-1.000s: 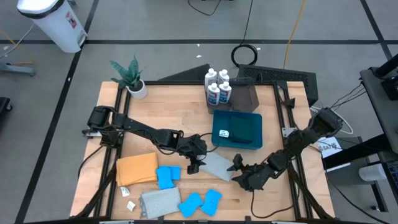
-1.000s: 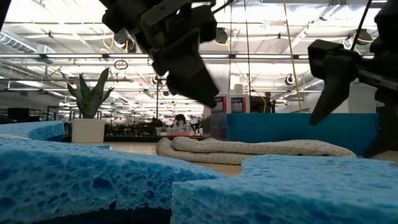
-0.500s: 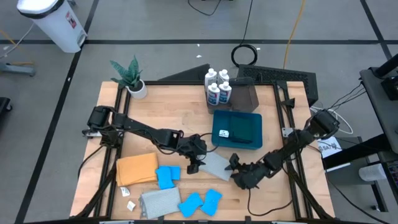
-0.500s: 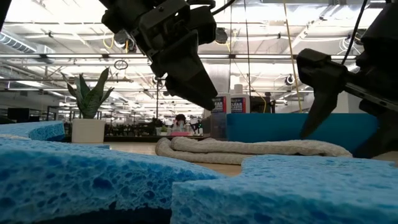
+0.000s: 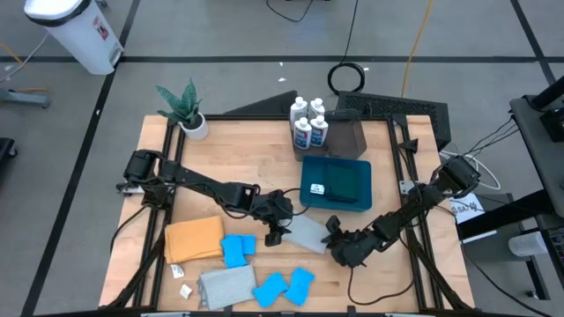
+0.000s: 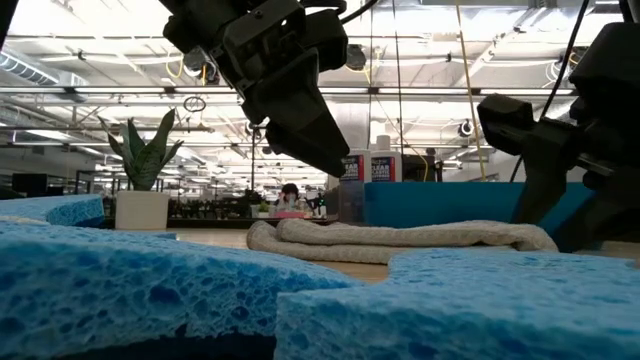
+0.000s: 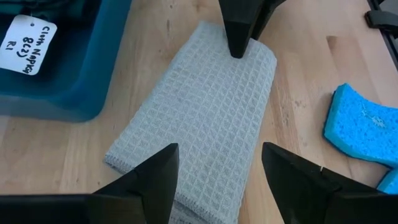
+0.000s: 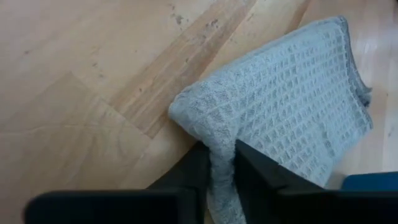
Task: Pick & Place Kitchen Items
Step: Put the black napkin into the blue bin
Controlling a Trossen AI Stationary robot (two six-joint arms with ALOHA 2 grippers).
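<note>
A folded light grey waffle cloth (image 5: 308, 234) lies flat on the wooden table just near of the blue bin (image 5: 306, 173). My right gripper (image 5: 333, 232) is at the cloth's right end, shut on it. My left gripper (image 5: 274, 232) hangs open over the cloth's left end (image 7: 186, 186), its fingers either side of that end and clear of it in the low view. White bottles (image 5: 308, 123) stand at the far edge. An orange cloth (image 5: 194, 238), another grey cloth (image 5: 226, 284) and blue sponges (image 5: 238, 249) lie near left. My right gripper pinches the right end of the grey cloth (image 8: 214, 146) between its two fingers, where the fabric bunches up into a raised fold. The fingers come slanting down from the table's right. The remainder of the cloth (image 8: 298, 87) lies flat on the table.
A potted plant (image 5: 185, 110) stands at the far left corner. A dark grey box (image 5: 348, 134) sits beside the bottles. The bin holds a dark cloth with a white tag (image 5: 318, 188). More blue sponges (image 5: 286, 285) lie by the near edge, close to the low camera.
My right gripper has moved a little toward the table's left and down onto the grey cloth's right end, and has shut on it, bunching the fabric there. The cloth's remaining length has stayed where it was.
</note>
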